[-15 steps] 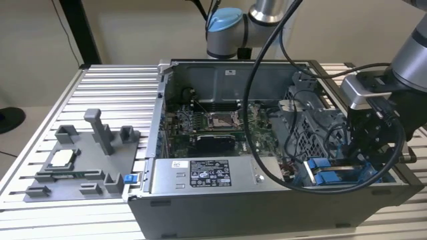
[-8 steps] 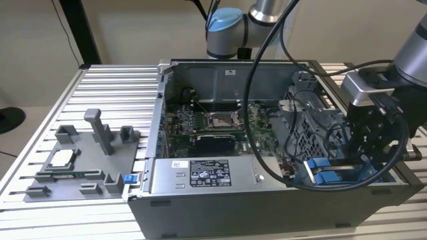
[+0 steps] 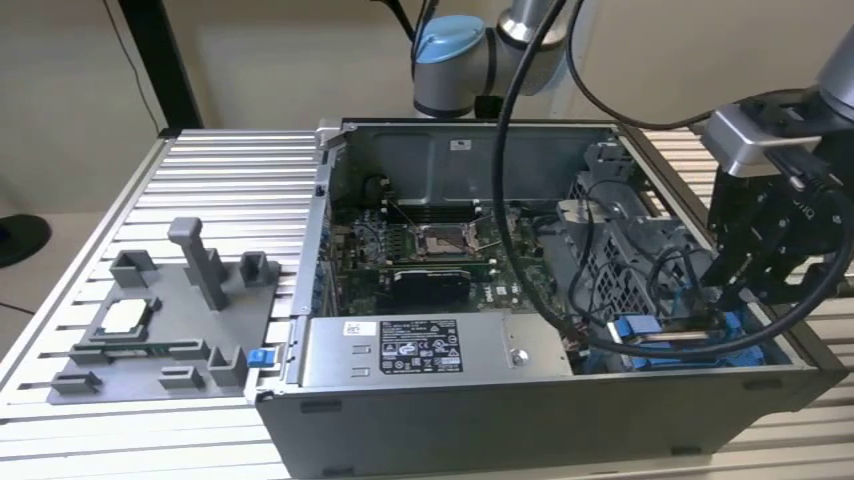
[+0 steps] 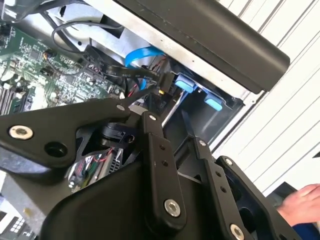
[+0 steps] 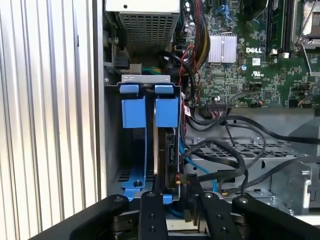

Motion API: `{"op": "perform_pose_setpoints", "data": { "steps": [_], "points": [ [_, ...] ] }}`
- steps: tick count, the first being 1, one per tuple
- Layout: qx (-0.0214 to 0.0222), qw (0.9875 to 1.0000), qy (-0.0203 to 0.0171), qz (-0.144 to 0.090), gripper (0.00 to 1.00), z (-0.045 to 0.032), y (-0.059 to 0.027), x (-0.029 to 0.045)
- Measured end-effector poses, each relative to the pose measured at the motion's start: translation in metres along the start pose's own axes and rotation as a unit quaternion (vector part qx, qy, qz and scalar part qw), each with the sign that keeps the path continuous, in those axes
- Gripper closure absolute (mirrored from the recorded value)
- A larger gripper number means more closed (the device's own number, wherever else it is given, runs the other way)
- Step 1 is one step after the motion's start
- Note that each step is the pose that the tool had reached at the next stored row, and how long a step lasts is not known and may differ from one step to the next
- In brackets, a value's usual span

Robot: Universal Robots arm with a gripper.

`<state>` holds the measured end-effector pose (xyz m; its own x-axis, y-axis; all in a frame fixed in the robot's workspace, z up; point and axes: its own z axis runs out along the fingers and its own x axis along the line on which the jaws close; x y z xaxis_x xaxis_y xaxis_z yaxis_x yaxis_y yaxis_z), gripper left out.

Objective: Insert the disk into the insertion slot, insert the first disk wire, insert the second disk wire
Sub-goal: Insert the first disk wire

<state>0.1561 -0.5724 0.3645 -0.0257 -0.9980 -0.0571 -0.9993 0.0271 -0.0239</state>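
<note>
One black, bolted-linkage pincer [image 3: 742, 292] hangs in the corner drive bay of the open dark-grey sheet-metal tower case [image 3: 534, 425]. Can't tell whether it's wide or narrow, but it's not clamping anything.

Flat silver disk in its bright blue plastic caddy [image 5: 166, 114] stands on edge in the bay slot, straight ahead of the pincer. It looks fully seated, but the view is tight. A second blue caddy tab [image 5: 133, 111] sits just beside it.

A black cable plug with a yellowish tip [image 5: 186, 181] is right at the pincer, close against the disk's end. A perforated grey steel panel [image 5: 280, 150] lies beside, with the green circuit board [image 5: 240, 75] well beyond.

To the exterior view's left of the pincer is a boxy grey labelled power supply [image 3: 400, 352]. A moulded grey plastic fixture [image 3: 174, 320] sits farther that way on the ribbed aluminium table [image 3: 240, 170].

In the second wrist view a person's hand [image 4: 302, 200] is near the pincer's base.
</note>
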Motion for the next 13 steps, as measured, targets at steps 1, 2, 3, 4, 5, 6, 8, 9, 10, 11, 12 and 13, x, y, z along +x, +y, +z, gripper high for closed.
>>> {"op": "perform_pose_setpoints", "data": {
  "steps": [1, 2, 3, 4, 5, 6, 8, 9, 10, 11, 12, 13],
  "points": [
    [0.0, 1.0, 0.0001, 0.0, 0.0, -0.0027, -0.0001, -0.0001],
    [-0.0001, 1.0, 0.0001, 0.0, 0.0, -0.0055, -0.0001, -0.0003],
    [-0.0001, 1.0, 0.0, 0.0, 0.0, -0.008, -0.0002, -0.0004],
    [-0.0002, 1.0, 0.0, 0.0, 0.0, -0.0101, -0.0002, -0.0006],
    [-0.0003, 1.0, 0.0001, 0.0, 0.0, -0.0122, -0.0002, -0.0007],
    [-0.0003, 1.0, 0.0, 0.0, 0.0, -0.014, -0.0003, -0.0008],
    [-0.0003, 1.0, 0.0001, 0.0, 0.0, -0.0163, -0.0003, -0.0009],
    [-0.0003, 1.0, 0.0, 0.0, 0.0, -0.0163, -0.0004, -0.0009],
    [-0.0004, 1.0, 0.0001, 0.0, 0.0, -0.0163, -0.0004, -0.0009],
    [-0.0004, 1.0, 0.0003, 0.0, 0.0, -0.0164, -0.0004, -0.0009],
    [-0.0004, 1.0, 0.0004, 0.0, 0.0, -0.0165, -0.0004, -0.0009],
    [-0.0003, 1.0, 0.0005, 0.0, 0.0, -0.0166, -0.0004, -0.0009]
  ]
}}
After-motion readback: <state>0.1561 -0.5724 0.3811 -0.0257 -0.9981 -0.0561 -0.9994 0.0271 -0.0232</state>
